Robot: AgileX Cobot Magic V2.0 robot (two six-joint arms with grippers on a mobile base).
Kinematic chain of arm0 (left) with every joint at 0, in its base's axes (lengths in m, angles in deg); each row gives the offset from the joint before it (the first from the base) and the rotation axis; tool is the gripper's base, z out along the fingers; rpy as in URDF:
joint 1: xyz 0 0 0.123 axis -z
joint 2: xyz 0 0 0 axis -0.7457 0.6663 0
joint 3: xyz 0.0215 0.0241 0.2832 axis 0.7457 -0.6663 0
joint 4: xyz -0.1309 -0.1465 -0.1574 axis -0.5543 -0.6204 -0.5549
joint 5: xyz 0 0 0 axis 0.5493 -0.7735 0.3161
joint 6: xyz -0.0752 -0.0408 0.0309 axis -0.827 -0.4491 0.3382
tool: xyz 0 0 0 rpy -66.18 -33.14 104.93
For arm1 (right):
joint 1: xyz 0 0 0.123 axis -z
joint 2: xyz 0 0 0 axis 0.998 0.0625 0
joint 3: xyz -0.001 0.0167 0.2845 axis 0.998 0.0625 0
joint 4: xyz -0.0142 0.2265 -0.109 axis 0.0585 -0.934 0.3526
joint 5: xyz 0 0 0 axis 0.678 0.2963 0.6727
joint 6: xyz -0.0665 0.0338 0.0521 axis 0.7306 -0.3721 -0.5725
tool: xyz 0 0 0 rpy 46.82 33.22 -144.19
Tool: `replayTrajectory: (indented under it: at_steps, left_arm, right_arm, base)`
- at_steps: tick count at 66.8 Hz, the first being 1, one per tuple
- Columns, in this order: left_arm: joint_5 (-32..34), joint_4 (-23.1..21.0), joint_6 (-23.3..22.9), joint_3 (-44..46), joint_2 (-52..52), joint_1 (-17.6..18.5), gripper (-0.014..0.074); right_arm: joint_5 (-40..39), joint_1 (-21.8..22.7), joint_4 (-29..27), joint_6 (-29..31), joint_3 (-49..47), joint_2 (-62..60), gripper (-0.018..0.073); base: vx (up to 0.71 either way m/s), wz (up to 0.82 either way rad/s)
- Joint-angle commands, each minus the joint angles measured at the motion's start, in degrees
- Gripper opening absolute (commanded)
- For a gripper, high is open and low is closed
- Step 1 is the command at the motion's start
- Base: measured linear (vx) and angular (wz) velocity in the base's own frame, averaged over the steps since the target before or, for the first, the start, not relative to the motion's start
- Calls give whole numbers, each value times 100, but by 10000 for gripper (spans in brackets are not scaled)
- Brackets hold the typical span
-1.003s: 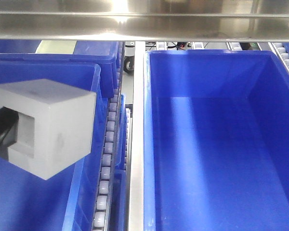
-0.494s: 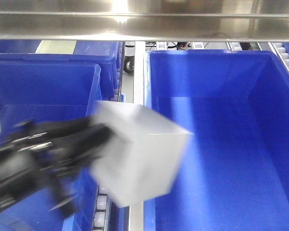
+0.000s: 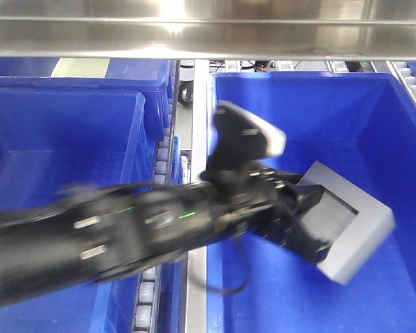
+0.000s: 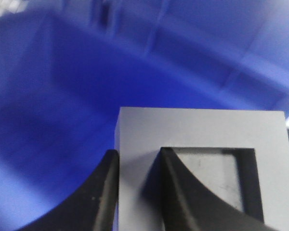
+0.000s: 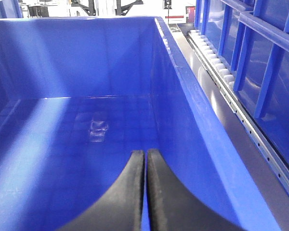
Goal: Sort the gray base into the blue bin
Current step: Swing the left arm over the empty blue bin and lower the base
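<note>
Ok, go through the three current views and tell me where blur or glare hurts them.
Front-facing view: the black arm is smeared by motion blur, the matte light-gray cube-like block is soft-edged, and the steel shelf edge overhead glares. Left wrist view: the bright-blue plastic bin behind the block is out of focus. Right wrist view: sharp, with a pale sheen across the blue floor.
</note>
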Motion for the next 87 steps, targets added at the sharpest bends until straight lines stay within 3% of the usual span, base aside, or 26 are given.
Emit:
replayTrajectory:
  at_steps: [1, 21, 40, 54, 63, 87]
  left_arm:
    - [-295, -128, -78, 590, 190, 58, -3]
    - [-384, -133, -84, 1127, 1131, 360, 4]
    - [-1166, -178, -84, 1187, 1562, 545, 26]
    - [-1340, -178, -84, 1181, 1618, 594, 54]
    - [-1321, -178, -84, 1181, 1618, 662, 117]
    - [-1330, -178, -84, 1181, 1618, 668, 391]
  right_arm:
    - [-152, 17, 25, 70, 37, 108, -5]
    - [-152, 17, 25, 70, 37, 108, -5]
    - [-152, 17, 25, 70, 37, 108, -5]
    - [-152, 17, 25, 70, 37, 108, -5]
    - [-152, 17, 25, 70, 37, 108, -5]
    - [-152, 17, 25, 70, 37, 108, -5]
  base:
    - [0, 0]
    - [0, 1]
    - [0, 0]
    - [0, 0]
    - [0, 0]
    - [0, 0]
